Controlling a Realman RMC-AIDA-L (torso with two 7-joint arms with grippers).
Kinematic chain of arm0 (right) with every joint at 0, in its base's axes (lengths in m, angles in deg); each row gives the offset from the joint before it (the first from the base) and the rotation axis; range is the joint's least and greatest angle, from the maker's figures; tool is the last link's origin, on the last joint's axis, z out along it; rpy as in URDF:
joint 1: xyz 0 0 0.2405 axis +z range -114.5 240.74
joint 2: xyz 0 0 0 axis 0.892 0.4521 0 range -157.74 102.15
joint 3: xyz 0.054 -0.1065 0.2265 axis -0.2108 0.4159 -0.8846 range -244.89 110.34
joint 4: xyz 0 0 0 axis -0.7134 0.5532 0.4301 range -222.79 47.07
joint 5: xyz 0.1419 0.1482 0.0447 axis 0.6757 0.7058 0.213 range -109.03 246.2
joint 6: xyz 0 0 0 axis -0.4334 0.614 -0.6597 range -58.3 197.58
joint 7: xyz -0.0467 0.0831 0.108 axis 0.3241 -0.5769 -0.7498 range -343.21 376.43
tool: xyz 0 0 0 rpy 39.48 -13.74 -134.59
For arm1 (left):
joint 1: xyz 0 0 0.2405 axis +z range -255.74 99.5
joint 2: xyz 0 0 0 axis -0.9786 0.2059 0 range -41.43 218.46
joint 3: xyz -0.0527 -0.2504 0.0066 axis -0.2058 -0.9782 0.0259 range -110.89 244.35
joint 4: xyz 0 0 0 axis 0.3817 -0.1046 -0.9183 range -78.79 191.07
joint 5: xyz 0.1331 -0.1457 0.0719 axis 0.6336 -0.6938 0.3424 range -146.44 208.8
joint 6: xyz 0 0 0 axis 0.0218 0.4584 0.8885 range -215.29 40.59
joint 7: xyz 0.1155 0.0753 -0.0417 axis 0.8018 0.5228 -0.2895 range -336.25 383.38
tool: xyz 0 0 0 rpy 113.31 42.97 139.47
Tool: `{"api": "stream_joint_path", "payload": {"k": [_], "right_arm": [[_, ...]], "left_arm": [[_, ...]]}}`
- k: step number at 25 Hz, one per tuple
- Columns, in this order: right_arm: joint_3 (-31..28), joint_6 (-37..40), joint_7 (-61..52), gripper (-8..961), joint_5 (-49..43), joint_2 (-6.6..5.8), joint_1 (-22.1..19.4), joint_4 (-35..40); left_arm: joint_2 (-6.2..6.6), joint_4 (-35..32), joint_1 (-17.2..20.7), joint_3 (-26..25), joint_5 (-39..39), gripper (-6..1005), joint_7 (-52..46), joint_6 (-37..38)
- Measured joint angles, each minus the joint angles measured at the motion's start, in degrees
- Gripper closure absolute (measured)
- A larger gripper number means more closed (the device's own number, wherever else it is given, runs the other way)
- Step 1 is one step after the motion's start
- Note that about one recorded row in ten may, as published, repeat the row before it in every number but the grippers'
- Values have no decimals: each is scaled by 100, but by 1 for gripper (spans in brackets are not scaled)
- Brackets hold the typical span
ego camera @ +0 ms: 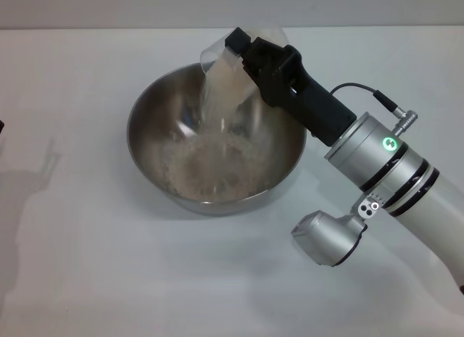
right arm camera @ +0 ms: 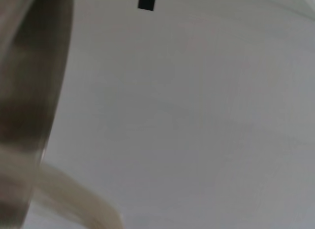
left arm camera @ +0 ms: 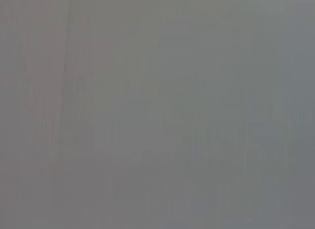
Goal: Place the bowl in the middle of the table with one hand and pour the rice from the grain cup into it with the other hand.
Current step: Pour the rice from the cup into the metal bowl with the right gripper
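In the head view, the right pincer (ego camera: pixel 250 58) grips the tilted grain cup (ego camera: pixel 228 69) at upper centre, rice (ego camera: pixel 214 163) streaming into the bowl (ego camera: pixel 217 145) mid-frame. Tipping further sideways could send grains over the rim. The white bench (ego camera: pixel 87 279) is plain; the left pincer is unseen.

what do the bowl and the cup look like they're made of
The bowl looks like stainless steel: shiny grey walls with blurred reflections. The cup, tilted over it in the right gripper, seems to be clear plastic, since the pale rice shows through its wall, though glass can't be ruled out.
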Motion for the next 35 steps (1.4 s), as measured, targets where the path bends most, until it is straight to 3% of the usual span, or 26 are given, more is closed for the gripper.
{"api": "stream_joint_path", "payload": {"k": [29,32,35], "right_arm": [[90,-638,3073,936,-19,18,-40,-319],[87,-663,3012,936,0,18,-47,-385],[-24,-614,2223,936,35,18,-92,-572]], "left_arm": [[-4,38,-9,36,0,166,-18,-9],[-6,40,-9,35,0,166,-18,-9],[-7,40,-9,39,0,166,-18,-8]]}}
